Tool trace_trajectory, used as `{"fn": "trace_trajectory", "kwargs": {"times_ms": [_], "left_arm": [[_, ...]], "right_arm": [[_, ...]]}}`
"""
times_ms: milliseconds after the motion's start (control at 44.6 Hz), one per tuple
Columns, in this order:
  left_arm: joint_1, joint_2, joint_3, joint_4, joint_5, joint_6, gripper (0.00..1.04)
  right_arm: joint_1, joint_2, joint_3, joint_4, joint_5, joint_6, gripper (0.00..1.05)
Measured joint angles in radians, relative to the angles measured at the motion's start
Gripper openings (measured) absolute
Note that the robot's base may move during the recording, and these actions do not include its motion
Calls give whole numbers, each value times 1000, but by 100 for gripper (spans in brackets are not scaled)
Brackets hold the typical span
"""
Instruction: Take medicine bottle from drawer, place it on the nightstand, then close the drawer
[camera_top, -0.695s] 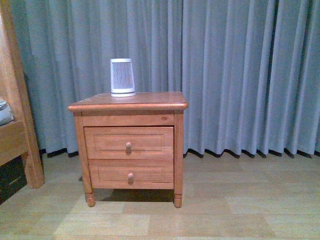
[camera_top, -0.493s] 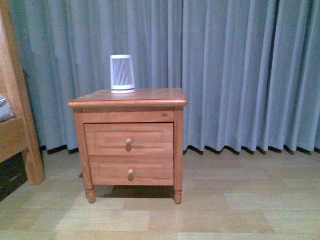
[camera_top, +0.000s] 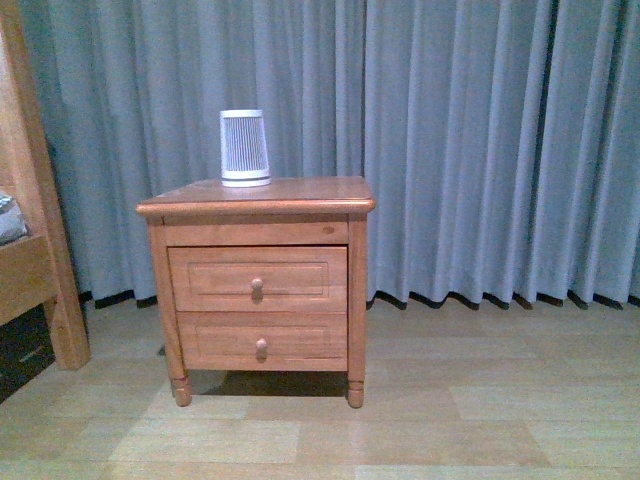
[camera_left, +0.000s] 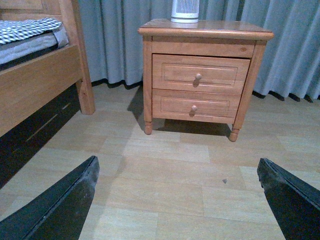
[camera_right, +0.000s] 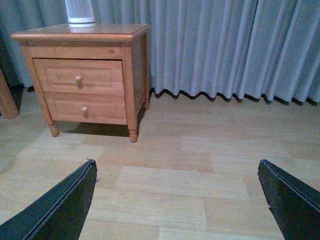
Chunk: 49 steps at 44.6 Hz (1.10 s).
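The drawer (camera_top: 215, 280) sat pushed in flush with the nightstand (camera_top: 255, 205), its panel facing me square on. Its long axis ran level from side to side, and the knob (camera_top: 257, 285) pointed straight out toward the front camera. The lower drawer (camera_top: 220, 345) lay shut beneath it the same way. I could not see the bottle in any view (whatever the drawer held was hidden behind its front).

A slatted white device (camera_top: 245, 148) stood upright on the top toward its back left. Both wrist views cut off its upper part. The bed frame (camera_top: 40, 200) ran off the left edge of the front view, and the curtain (camera_top: 480, 150) hid the wall.

I saw the arms only through their own cameras. The left gripper (camera_left: 176, 165) was spread wide with nothing in it, its fingers (camera_left: 70, 205) cropped at the picture's corners. The right gripper (camera_right: 175, 162) was likewise released over bare floor (camera_right: 200, 165), well short of the nightstand.
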Motion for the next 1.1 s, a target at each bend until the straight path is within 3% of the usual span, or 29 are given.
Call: {"fn": "trace_trajectory", "kwargs": {"times_ms": [1098], "left_arm": [[0,0,0,0,0,2,98]], "right_arm": [[0,0,0,0,0,0,98]]}}
